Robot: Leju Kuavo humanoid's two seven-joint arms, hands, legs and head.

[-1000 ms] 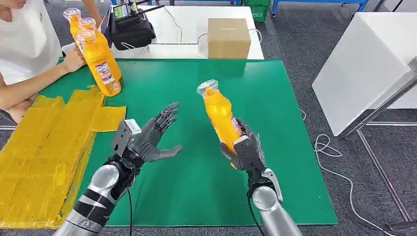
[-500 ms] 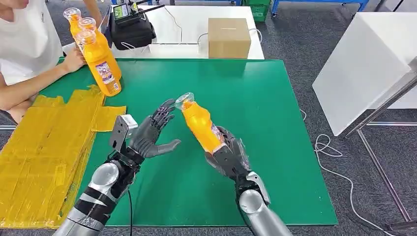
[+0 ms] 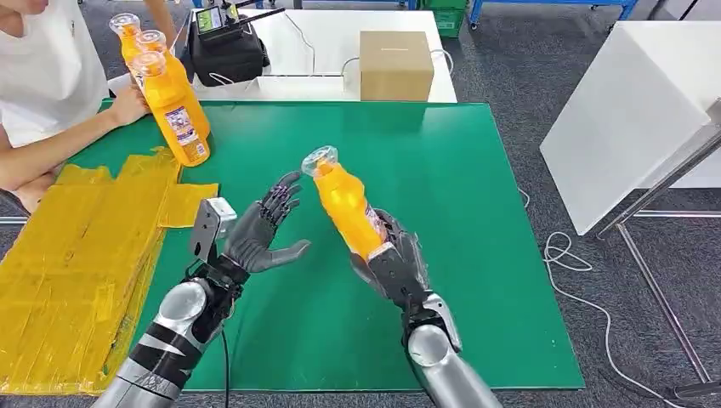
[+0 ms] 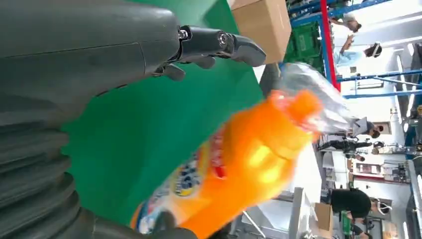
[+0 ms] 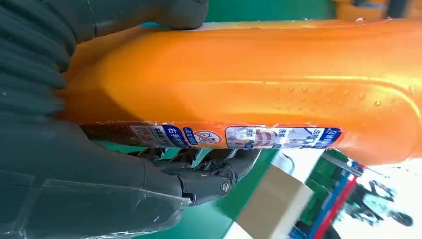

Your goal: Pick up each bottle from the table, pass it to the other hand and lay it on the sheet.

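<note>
Head view: right hand [image 3: 393,265] gripping orange bottle [image 3: 347,206] by its base, carried left since a second ago and tilted toward left hand [image 3: 259,234], waiting just beside with fingers spread, empty, yellow sheet [image 3: 81,255] far left, handover imminent.

Green tabletop [image 3: 459,170], with crumpled yellow sheet [image 3: 76,255] spread over left side and three orange bottles [image 3: 174,110] standing at far-left corner.

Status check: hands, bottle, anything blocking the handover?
Right hand grips orange juice bottle by its base, cap tilted toward left hand. Left hand open, fingers spread, not touching it. Nothing between them.
</note>
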